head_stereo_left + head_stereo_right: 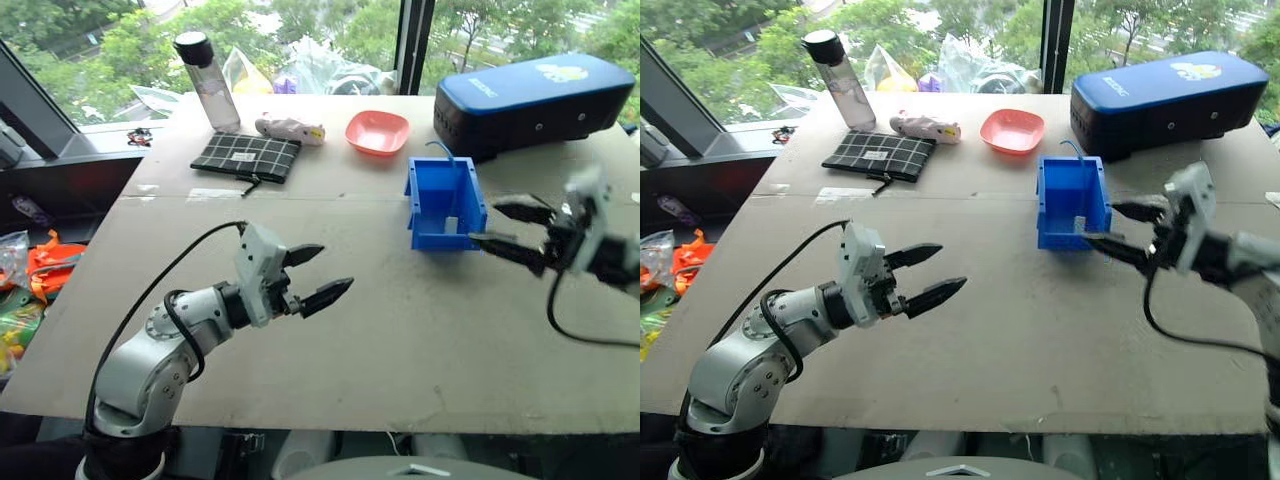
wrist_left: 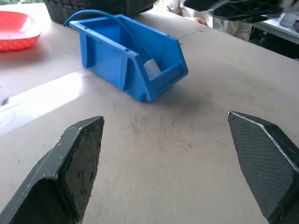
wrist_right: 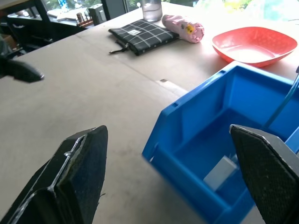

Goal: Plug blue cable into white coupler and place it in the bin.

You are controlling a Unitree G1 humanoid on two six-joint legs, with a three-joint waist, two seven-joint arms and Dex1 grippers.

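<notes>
The bright-blue bin (image 1: 415,215) stands on the table right of centre, its cut-away front toward me. Inside it lies the white coupler (image 1: 451,225), with the blue cable (image 1: 443,153) running from it up and over the bin's back wall. The coupler (image 3: 219,171) and cable (image 2: 122,29) also show in the wrist views. My right gripper (image 1: 512,226) hovers just right of the bin, open and empty. At the front left my left gripper (image 1: 317,275) is open and empty too, well clear of the bin.
A pink bowl (image 1: 377,131), a large dark-blue case (image 1: 530,100), a checked black pouch (image 1: 246,156), a pink folded item (image 1: 290,128) and a clear bottle (image 1: 208,80) stand along the back. The table's left edge drops to clutter on the floor.
</notes>
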